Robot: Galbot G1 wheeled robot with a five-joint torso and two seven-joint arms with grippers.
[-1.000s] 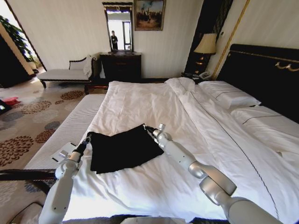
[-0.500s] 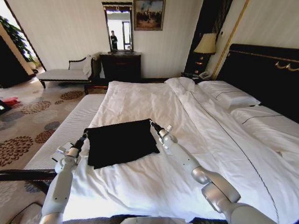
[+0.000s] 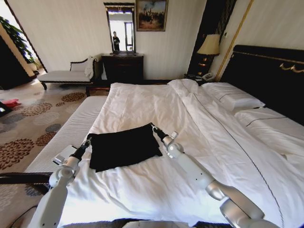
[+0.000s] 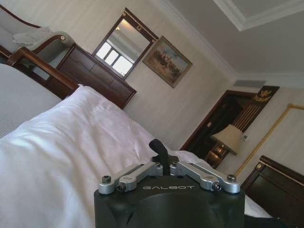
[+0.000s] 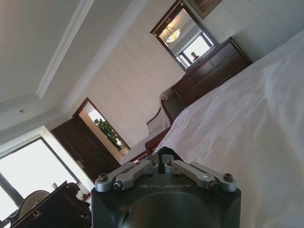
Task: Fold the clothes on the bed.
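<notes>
The clothes (image 3: 123, 147), a black T-shirt, hang from my grippers with their far edge held up over the white duvet of the bed (image 3: 142, 99), near its front left part. My left gripper (image 3: 89, 139) is at the shirt's far left corner and my right gripper (image 3: 153, 127) at its far right corner, each shut on the cloth's edge. In the left wrist view the left gripper (image 4: 159, 148) has its dark fingertips pressed together over the duvet. In the right wrist view the right gripper (image 5: 164, 153) is likewise shut.
White pillows (image 3: 232, 97) and a dark headboard (image 3: 270, 71) are at the right. A grey ribbed surface (image 3: 71, 128) with a small white object (image 3: 64, 154) runs along the bed's left side. A pale chaise bench (image 3: 66, 75), a dark dresser (image 3: 122, 66) and a lamp (image 3: 209, 45) stand behind.
The shirt's far edge, lifted and slanted a second ago, is still held up. Both grippers shifted slightly outward and rose, still at the far corners.
</notes>
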